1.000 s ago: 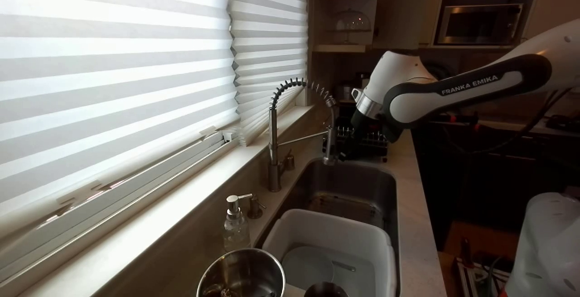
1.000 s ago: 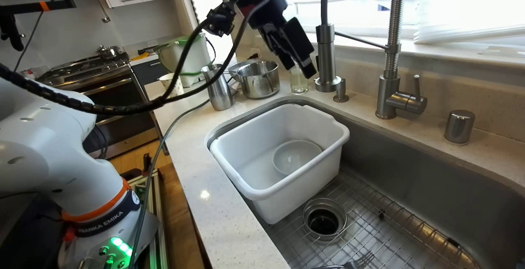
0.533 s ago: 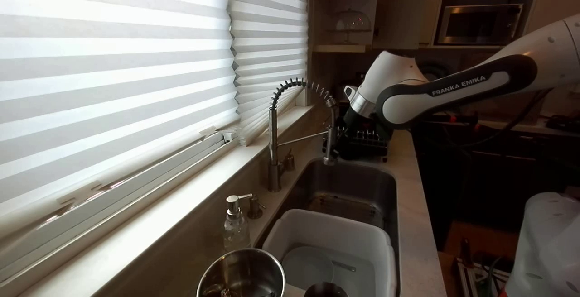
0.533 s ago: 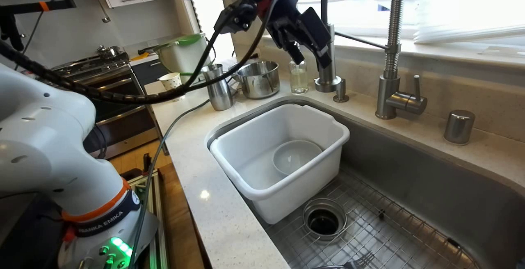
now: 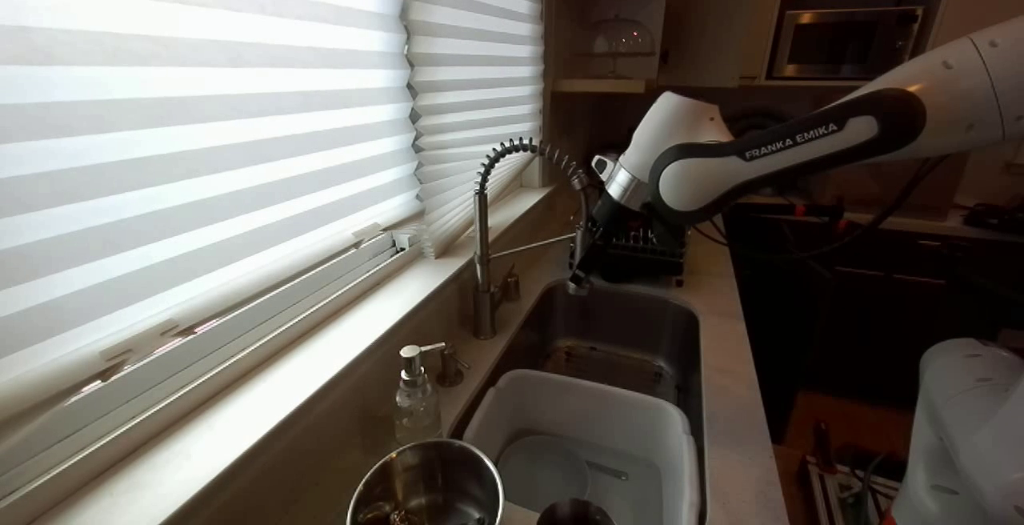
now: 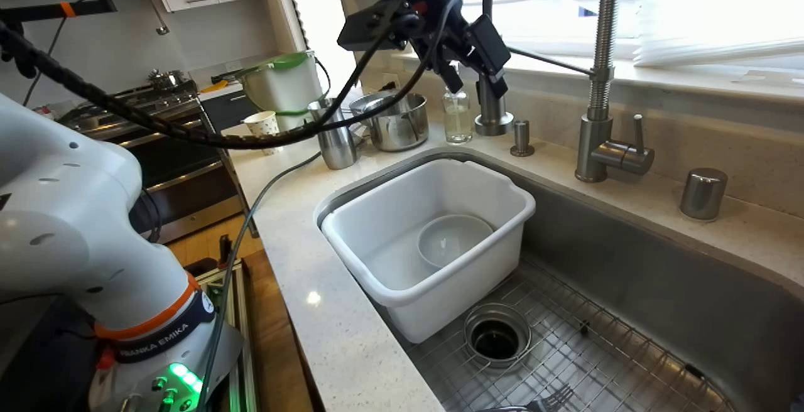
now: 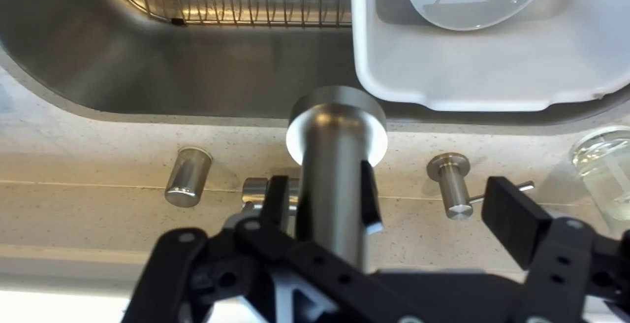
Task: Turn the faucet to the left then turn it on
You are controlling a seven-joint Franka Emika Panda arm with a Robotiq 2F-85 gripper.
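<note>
The gripper (image 6: 475, 84) hangs beside the spray head (image 7: 335, 185) with its jaws spread and nothing pinched between them. One finger (image 6: 490, 44) overlaps the spray head in both the wrist view and an exterior view, so contact is likely but hard to confirm. The faucet (image 5: 482, 245) stands on the window side of the sink (image 6: 666, 292), its gooseneck arched and the spray head pointing down.

The leftward turn looks to be in hand and unfinished, by a sideways push rather than a grasp. Turning it on is not yet done: no water shows below the spray head, and the lever handle (image 6: 628, 154), at the faucet's foot, stands well apart from the gripper. The brace (image 6: 553, 61) that ties the spray head back may stand in the way.

Near the spray head, lower down, are a metal soap dispenser (image 6: 522, 137) and a clear pump soap bottle (image 6: 458, 117), both liable to be knocked if the gripper dips. Farther out are a steel pot (image 6: 402, 126), a cylindrical metal cap (image 6: 703, 195) past the lever handle, and, inside the sink, a white dish tub (image 6: 465, 299) holding a bowl (image 6: 455, 239).
</note>
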